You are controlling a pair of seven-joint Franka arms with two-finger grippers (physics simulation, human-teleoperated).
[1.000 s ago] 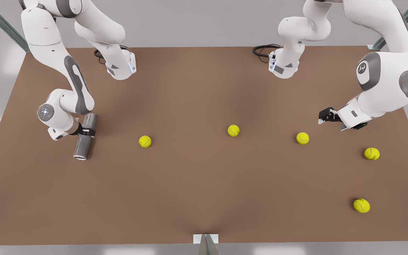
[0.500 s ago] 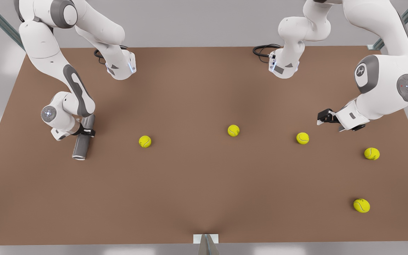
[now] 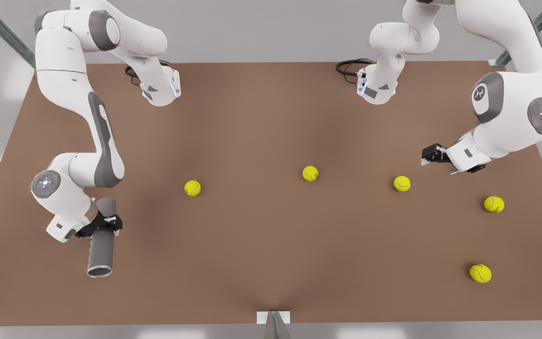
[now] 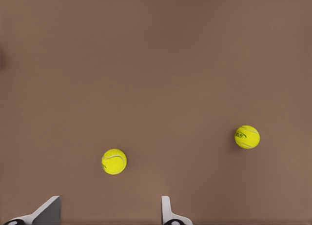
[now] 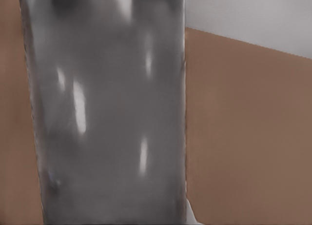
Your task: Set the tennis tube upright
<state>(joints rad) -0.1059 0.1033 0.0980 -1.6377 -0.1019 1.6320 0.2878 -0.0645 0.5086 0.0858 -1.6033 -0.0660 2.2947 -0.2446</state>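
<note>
tennis tube (image 3: 100,245) | tilted, hollow end toward camera | right claw (image 3: 104,225) clamps midsection

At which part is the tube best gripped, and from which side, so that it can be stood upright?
Grip the tube around its middle, across the round wall, coming from the side rather than either end. The straight plain wall suits that; the rimmed end is hollow. The right claw already clamps it above mid-length; the left claw waits open near the balls.
</note>
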